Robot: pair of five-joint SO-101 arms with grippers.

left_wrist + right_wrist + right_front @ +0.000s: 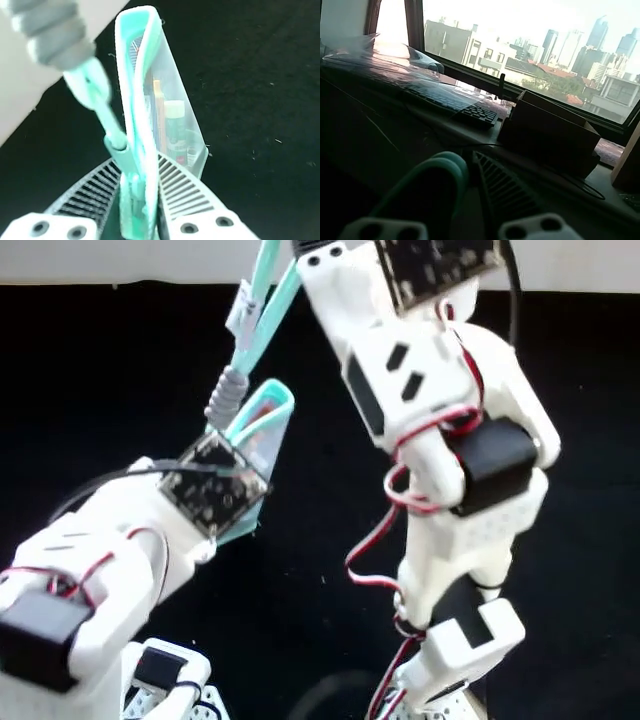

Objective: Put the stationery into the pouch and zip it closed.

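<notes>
Item: pouch (262, 430), clear-walled with teal binding, held in the air over the left half of the black table (120, 370), not resting on it. Contents: stationery (172, 125) already inside, an orange stick and a green piece with a whitish cap visible through the wall. Holder one: left gripper (140, 200), clenched on the pouch's teal edge at one narrow end, with the body standing out beyond the jaws. Holder two: right gripper (465, 170), raised toward the table's far edge, appears clamped on the looped end of the teal strap (262, 300). The strap runs taut from the pouch, with a grey ribbed piece (228, 395) partway along it. Zip: whether it is fully drawn cannot be told. Step judged in hand: tensioning or finishing the closure, with the filling done. Hazards: the left hold covers only a thin strip of binding, so a harder pull on the strap could drag the pouch out of the jaws and drop it on the table. If the zip has any gap, the tilted pouch could shed stationery. The loop could slip from the right claw and release the tension abruptly. The right arm's loose red wires (400, 490) hang near the work and could snag.
</notes>
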